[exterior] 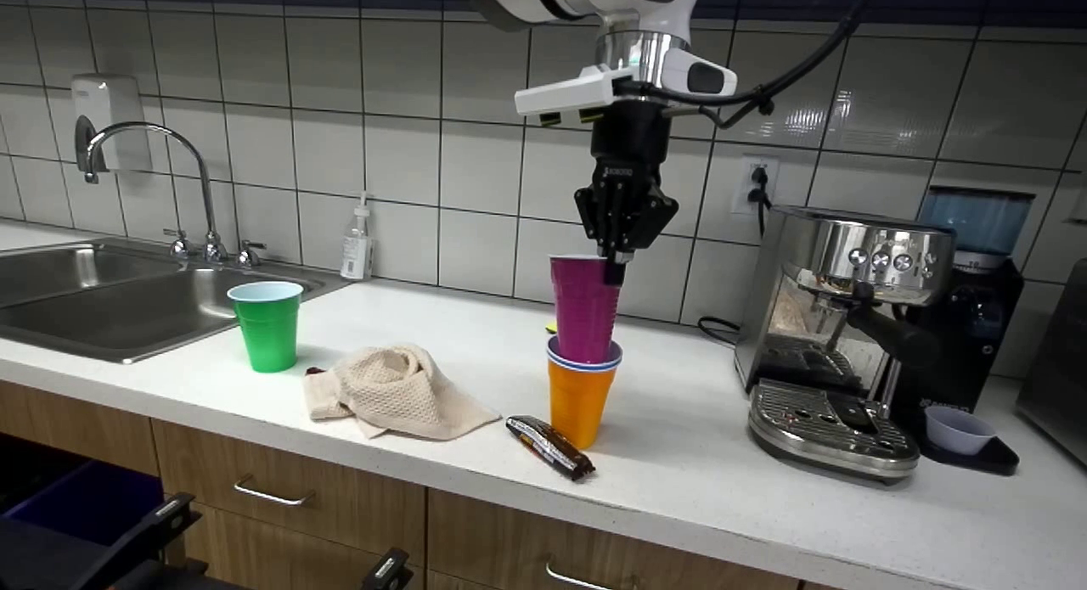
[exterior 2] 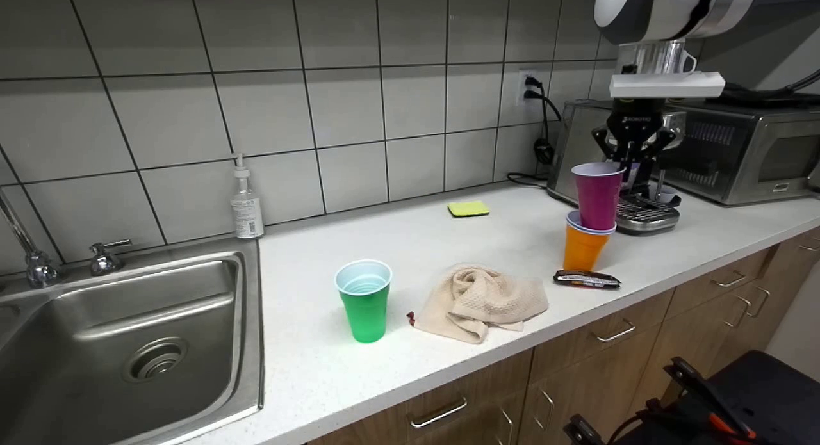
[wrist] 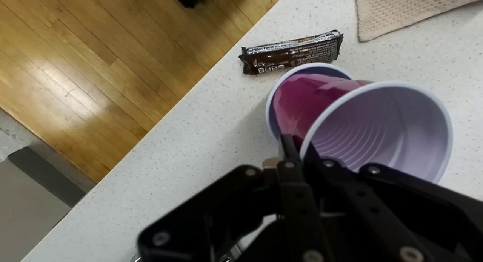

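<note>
Wrist view alone shows ridges [wrist: 351, 139] inside the magenta cup [wrist: 368, 120].

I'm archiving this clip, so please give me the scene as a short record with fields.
end effector: shut on the purple cup at its rim
purple cup: mouth up, lower end within the mouth of the orange cup
orange cup: standing on the counter
bar: wrapped, lying beside the orange cup
green cup: mouth up, near the sink
towel: crumpled, between green cup and bar
sponge: yellow, near the wall
</note>
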